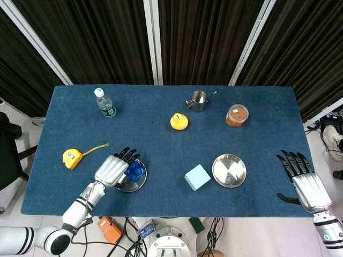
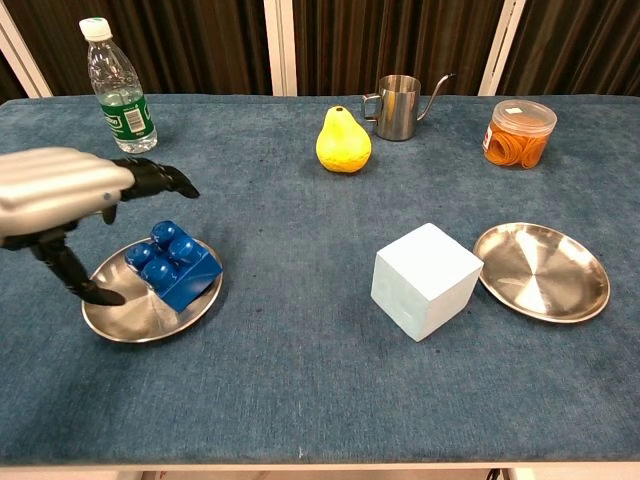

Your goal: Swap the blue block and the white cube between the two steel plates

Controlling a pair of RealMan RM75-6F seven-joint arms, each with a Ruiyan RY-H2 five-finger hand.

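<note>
My left hand [image 2: 60, 190] hovers over the left steel plate [image 2: 120, 315], fingers spread, holding nothing. Blue block [image 2: 172, 263] sits in that plate, studs up, tilted against the rim nearest the table's middle. White cube [image 2: 426, 280] rests on the blue table cloth [image 2: 300, 380], just beside the right steel plate [image 2: 542, 270], which is bare. My right hand [image 1: 303, 179] is over the table's right edge, fingers spread, holding nothing. Pear [image 2: 343, 141], steel pitcher [image 2: 399, 106], orange-filled jar [image 2: 518, 132], water bottle [image 2: 115, 88] stand along the far side; yellow tape measure [image 1: 72, 158] at left.
</note>
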